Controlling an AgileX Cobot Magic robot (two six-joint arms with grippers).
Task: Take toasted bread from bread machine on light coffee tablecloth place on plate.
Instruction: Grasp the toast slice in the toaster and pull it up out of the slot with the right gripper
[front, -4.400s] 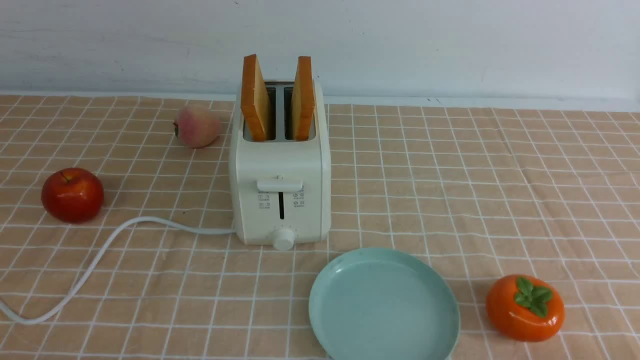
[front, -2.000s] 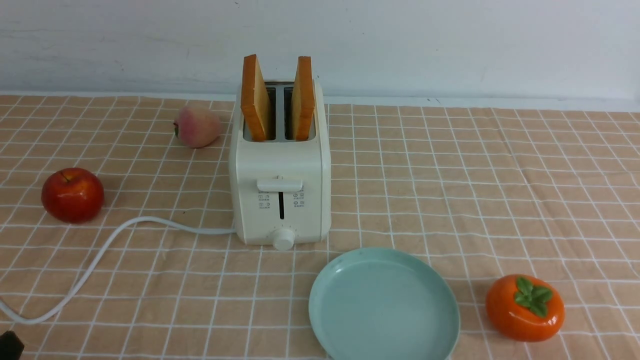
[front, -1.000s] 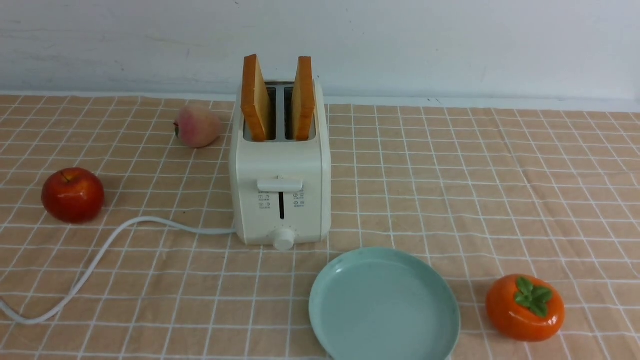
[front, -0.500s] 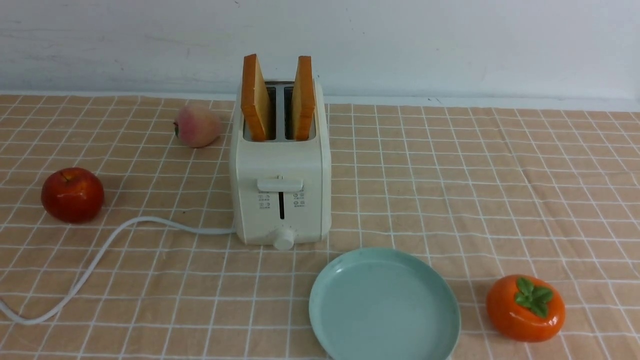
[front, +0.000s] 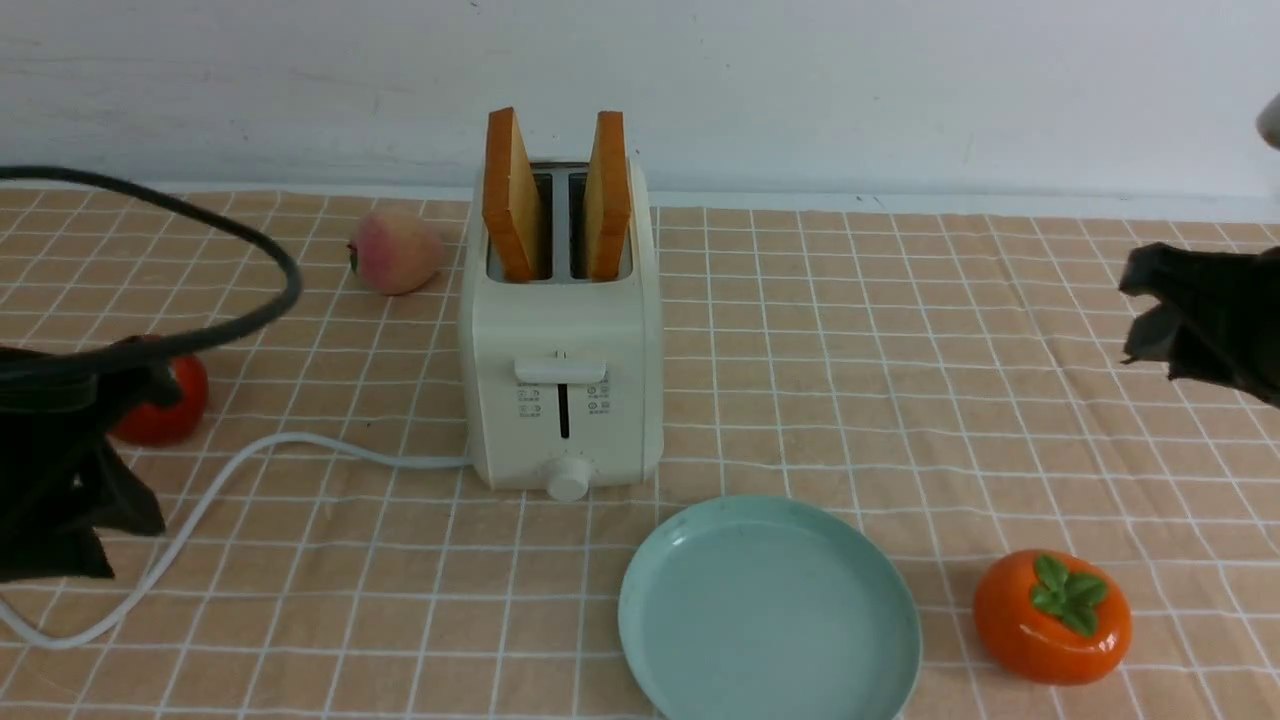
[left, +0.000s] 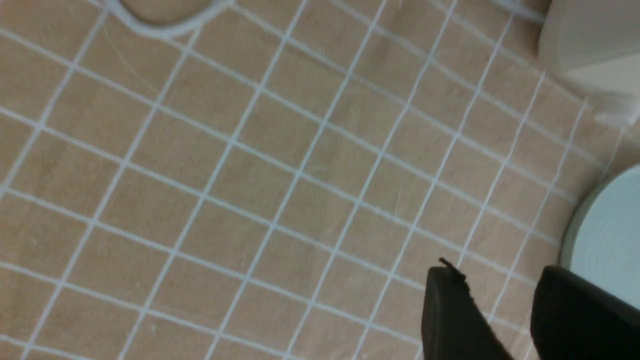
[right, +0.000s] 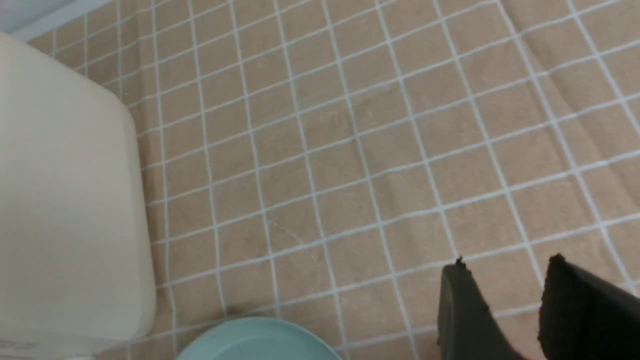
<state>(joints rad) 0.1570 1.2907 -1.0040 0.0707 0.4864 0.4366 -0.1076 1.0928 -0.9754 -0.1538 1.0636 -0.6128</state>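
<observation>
Two slices of toasted bread stand upright in the slots of the cream bread machine on the light coffee tablecloth. The mint-green plate lies bare in front of it, slightly right. My left gripper hovers at the far left edge, open, with only cloth showing between its fingers. At the far right edge my right gripper is open too, nothing between its fingers. Both are well away from the toast.
A red apple sits partly hidden behind the left gripper, with a peach beside the toaster's left. An orange persimmon lies right of the plate. The white cord curves leftward; a black cable loops above the left arm.
Both arms have come into the front view from the sides within the last half second. Toast, toaster, plate and fruit have not moved.
</observation>
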